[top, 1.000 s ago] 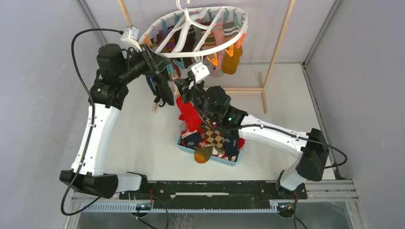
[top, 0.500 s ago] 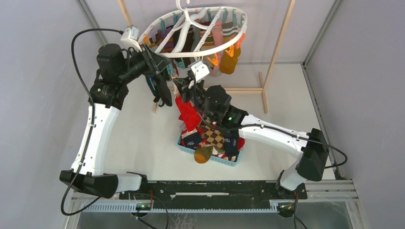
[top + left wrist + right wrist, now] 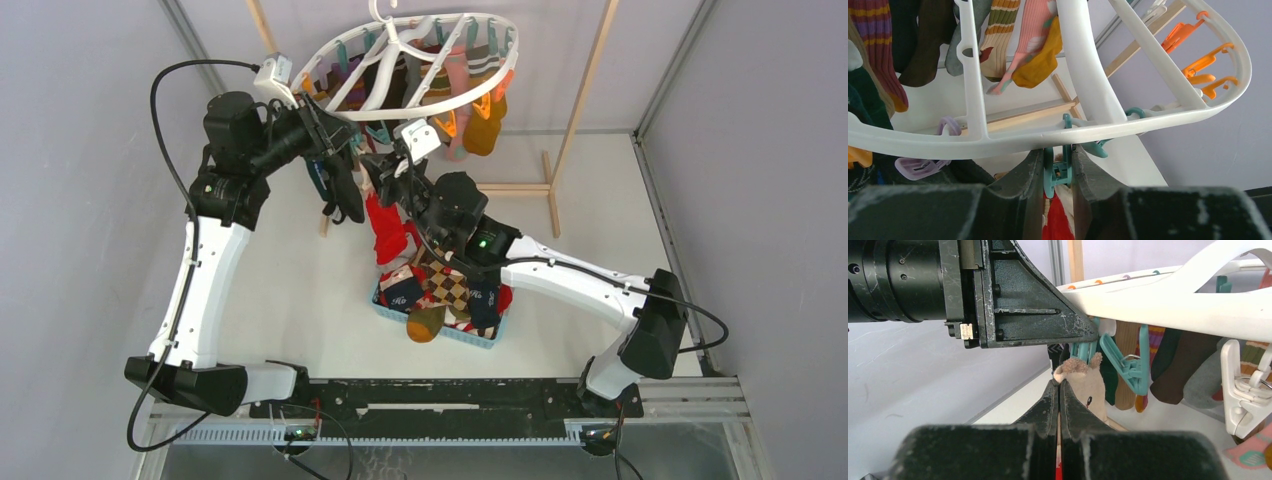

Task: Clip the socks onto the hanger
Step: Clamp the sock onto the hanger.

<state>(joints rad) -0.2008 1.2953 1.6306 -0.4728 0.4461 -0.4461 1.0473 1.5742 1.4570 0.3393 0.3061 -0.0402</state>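
Observation:
The white hanger (image 3: 397, 45) hangs at the back with several socks (image 3: 470, 100) clipped on. Under its near rim (image 3: 998, 137), my left gripper (image 3: 1058, 156) is shut on a teal clip (image 3: 1057, 172), squeezing it. My right gripper (image 3: 1060, 386) is shut on a red sock (image 3: 388, 228) with a cream cuff (image 3: 1083, 375). It holds the cuff up right below that clip (image 3: 1082, 347), and the sock's red body hangs down. The cuff's top edge reaches the clip's lower end. More socks (image 3: 450, 290) lie in a blue basket (image 3: 470, 340).
Light wooden frame poles (image 3: 585, 80) and a wooden foot bar (image 3: 510, 188) stand behind the hanger. A second teal clip (image 3: 1125, 365) and a white clip (image 3: 1243, 395) dangle close to the right of the cuff. Grey walls enclose both sides.
My right gripper has risen a little with the red sock, bringing its cuff up to the clip. The left arm has not moved.

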